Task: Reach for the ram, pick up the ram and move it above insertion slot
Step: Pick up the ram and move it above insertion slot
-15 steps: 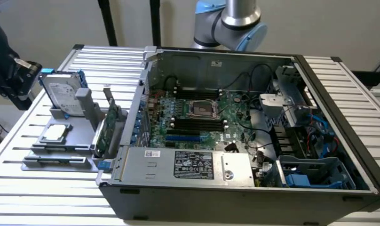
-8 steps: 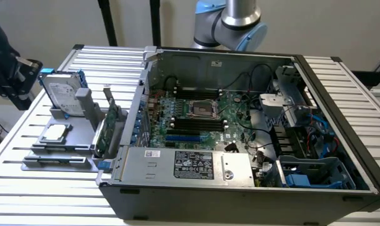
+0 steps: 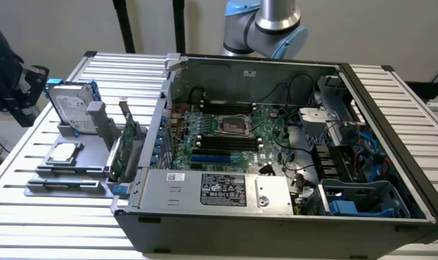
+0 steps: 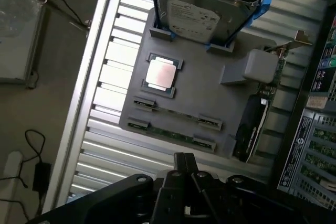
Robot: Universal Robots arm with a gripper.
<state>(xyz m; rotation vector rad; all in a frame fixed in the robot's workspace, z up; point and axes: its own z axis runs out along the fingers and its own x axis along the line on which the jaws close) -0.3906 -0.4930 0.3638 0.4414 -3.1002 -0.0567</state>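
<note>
Claw (image 4: 185,158) hangs by the table's (image 3: 31,227) edge, near the tray (image 4: 210,93) (wide or narrow, I cannot tell). Big open computer (image 3: 277,233) sits on the table. Gray tray lies just beside it. Green ram (image 4: 170,132) stands upright along the tray's edge nearest the claw. Black slot (image 3: 230,143) sits inside the computer, well apart.

The arm (image 3: 268,26) reaches toward the exterior view's left, hand (image 4: 185,169) pointing downward.
</note>
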